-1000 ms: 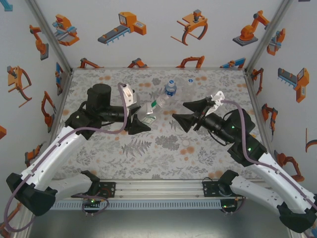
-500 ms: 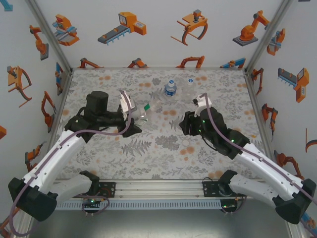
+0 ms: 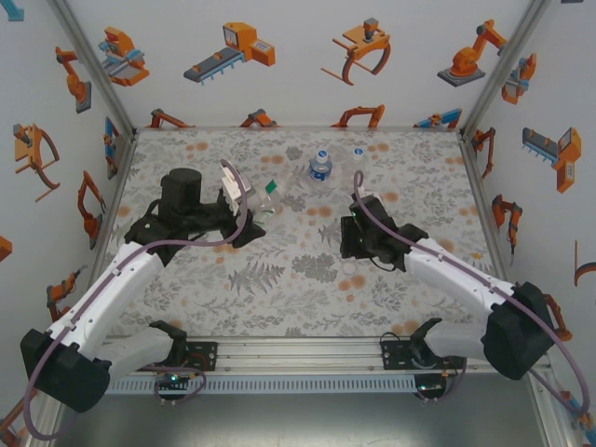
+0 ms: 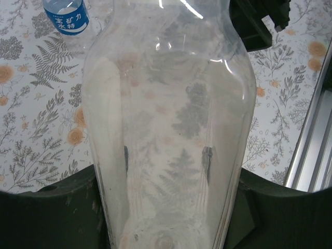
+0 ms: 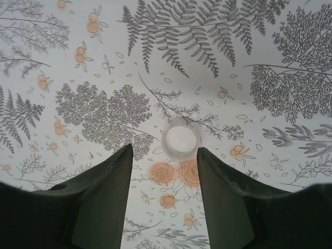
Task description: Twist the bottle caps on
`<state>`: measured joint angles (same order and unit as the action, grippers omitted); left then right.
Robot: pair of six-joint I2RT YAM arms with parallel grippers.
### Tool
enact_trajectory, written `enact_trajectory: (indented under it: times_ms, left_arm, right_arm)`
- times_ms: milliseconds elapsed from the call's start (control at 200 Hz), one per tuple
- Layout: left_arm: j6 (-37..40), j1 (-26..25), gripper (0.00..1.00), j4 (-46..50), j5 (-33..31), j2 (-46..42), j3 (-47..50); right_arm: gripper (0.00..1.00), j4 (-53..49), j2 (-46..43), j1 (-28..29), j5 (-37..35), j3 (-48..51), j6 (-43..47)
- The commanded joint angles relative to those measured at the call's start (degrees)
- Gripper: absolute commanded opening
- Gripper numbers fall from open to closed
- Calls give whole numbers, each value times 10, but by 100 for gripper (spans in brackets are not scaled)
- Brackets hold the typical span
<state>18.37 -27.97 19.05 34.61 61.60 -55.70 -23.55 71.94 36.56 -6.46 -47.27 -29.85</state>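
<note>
I can count two bottles for certain. My left claw (image 4: pixel 166 174) is clamped tight on the clear bottle (image 4: pixel 166 104) at the left-middle of the tabletop (image 3: pixel 279 298). In the wrist view both its ends run past the frame edges, so I cannot tell whether its mouth is capped. The blue-label bottle (image 3: pixel 320 167) stands upright at the back centre, well apart from both claws, and the left wrist view crops its top. Just right of it sits a small pale thing (image 3: pixel 358 152), too small for me to name.

I can count one loose cap (image 5: pixel 181 140). It is white and round, lying flat on the tabletop just beyond the fingertips of my right claw (image 5: pixel 164 149), in line with the gap between them. That claw points down right of centre with its jaws partway apart. It holds nothing and is not touching the cap.
</note>
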Motion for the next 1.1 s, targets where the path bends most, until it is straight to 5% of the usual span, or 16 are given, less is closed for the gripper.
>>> enact_trajectory:
  times_ms: [0, 1096]
  left_arm:
    - [-11, 3, 4, -13, 7, 3, -1]
    - [-7, 3, 3, 0, 13, 21, -10]
  right_arm:
    - [51, 6, 24, -11, 33, 3, -17]
    - [51, 27, 138, -21, 49, 18, -17]
